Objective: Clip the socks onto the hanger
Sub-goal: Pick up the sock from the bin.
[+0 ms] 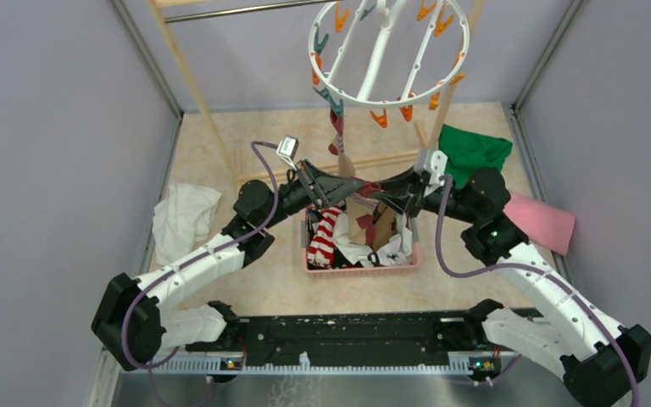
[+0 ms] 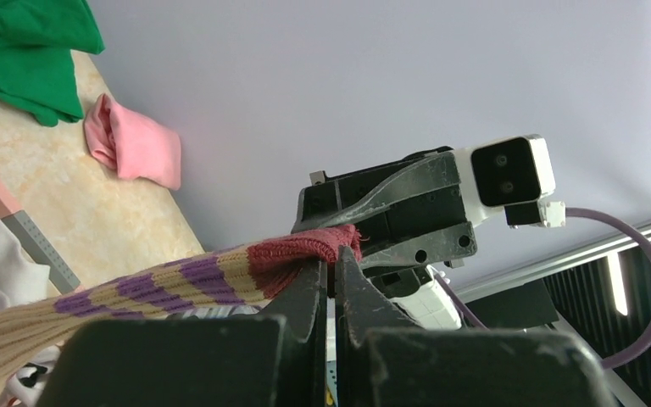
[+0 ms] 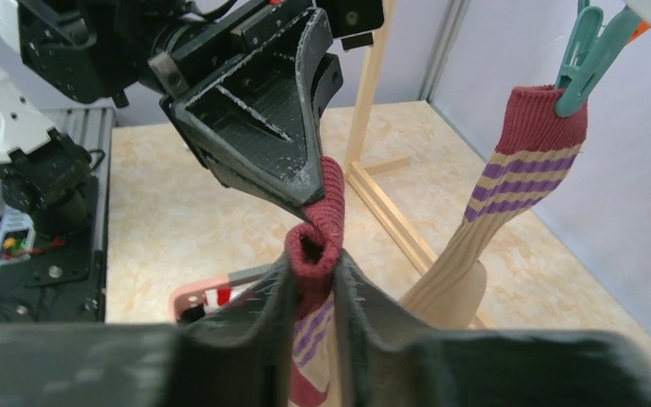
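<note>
Left end effector (image 2: 332,263) clamps the maroon cuff of the striped sock (image 3: 326,191); right end effector (image 3: 314,271) straddles it, grip unclear; hanger (image 1: 468,42) lies at 12 o'clock from both.

Dead centre of the table sits the basket (image 1: 360,270), with socks (image 1: 326,237) heaped in it. Right above it the two arms meet, left gripper (image 2: 331,263) from the left, right gripper (image 3: 314,271) from the right. The held sock (image 2: 178,284) is between them, its cuff in both pairs of fingers and the rest dangling over the basket. Behind, over the far middle, hangs the hanger (image 1: 387,103), the clipped sock (image 3: 521,161) under its left rim. The rack frame (image 1: 188,72) stands behind the basket. One cloth (image 1: 185,219) lies at the left edge, another (image 1: 472,151) towards the far right corner, a third (image 1: 547,222) at the right edge.
</note>
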Robot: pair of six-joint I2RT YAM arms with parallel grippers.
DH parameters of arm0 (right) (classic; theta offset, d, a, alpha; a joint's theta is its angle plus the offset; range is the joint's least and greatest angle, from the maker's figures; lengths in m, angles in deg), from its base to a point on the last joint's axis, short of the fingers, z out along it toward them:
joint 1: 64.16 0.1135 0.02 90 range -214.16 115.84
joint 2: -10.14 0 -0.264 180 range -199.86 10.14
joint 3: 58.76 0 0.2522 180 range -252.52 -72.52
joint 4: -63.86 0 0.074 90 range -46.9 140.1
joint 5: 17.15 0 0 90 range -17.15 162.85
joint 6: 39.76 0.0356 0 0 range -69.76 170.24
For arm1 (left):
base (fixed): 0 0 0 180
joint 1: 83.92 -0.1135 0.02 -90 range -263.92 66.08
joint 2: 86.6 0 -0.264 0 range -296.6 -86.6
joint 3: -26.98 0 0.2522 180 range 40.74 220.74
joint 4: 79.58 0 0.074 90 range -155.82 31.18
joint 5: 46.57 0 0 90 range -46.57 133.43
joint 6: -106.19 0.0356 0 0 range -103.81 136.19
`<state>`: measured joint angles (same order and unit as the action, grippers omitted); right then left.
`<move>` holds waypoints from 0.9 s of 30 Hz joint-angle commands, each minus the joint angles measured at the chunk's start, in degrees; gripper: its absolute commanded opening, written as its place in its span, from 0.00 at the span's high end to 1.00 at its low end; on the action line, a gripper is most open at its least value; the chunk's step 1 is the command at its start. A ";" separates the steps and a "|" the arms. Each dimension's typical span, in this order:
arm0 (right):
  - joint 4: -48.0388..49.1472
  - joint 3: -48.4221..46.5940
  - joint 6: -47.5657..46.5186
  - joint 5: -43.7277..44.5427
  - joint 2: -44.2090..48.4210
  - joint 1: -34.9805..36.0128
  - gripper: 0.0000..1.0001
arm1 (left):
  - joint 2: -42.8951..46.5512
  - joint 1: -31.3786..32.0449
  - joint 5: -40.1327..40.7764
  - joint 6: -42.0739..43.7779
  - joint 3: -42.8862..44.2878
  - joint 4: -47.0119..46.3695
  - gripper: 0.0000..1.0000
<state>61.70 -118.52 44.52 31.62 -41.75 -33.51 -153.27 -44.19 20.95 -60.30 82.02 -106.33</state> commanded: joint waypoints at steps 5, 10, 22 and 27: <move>3.93 -0.34 1.24 -2.34 1.11 0.70 1.00 | 0.99 0.45 0.99 -0.68 2.10 -6.82 0.86; -7.52 -4.25 -6.73 -5.19 2.53 -0.77 1.00 | 8.08 -0.86 2.31 7.65 -1.25 -8.10 0.49; -26.64 -11.44 -22.88 -23.86 2.39 -4.64 0.96 | 22.16 -2.44 -15.68 57.44 -0.64 13.61 0.02; -28.60 -13.80 -28.13 -30.93 0.11 -4.66 0.96 | 16.94 -2.30 -26.48 64.94 1.29 10.92 0.02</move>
<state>35.69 -128.47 23.17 9.67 -40.25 -38.10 -132.64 -46.58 5.87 -7.30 80.40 -95.53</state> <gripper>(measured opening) 0.044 0.981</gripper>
